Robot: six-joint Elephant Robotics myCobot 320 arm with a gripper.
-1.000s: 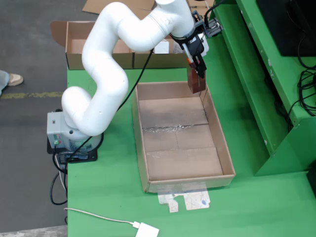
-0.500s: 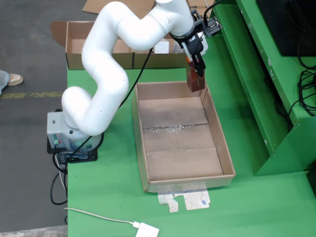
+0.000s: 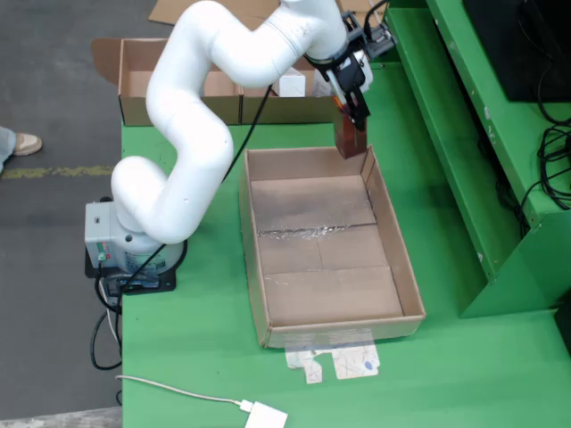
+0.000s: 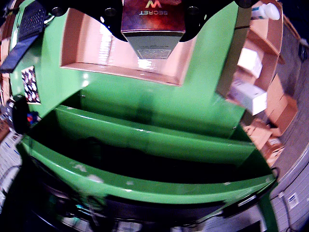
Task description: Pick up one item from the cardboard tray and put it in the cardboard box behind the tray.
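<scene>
My gripper [image 3: 353,114] is shut on a dark red-brown carton [image 3: 351,135] and holds it upright above the far right corner of the cardboard tray [image 3: 254,267]. The tray's floor shows no other items. In the wrist view the carton [image 4: 153,29] fills the top centre between the dark fingers [image 4: 110,26], printed "SECRET", with the tray wall [image 4: 72,43] beyond it. The open cardboard box [image 3: 143,85] stands behind the tray at the table's far edge and holds a white item [image 3: 292,86]. The carton hangs between tray and box, clear of both.
The arm's base [image 3: 125,245] sits at the table's left edge. A green raised shelf [image 3: 482,152] runs along the right. A white adapter with cable [image 3: 266,416] and paper scraps [image 3: 339,361] lie in front of the tray. Stacked cartons [image 4: 248,94] show at the wrist view's right.
</scene>
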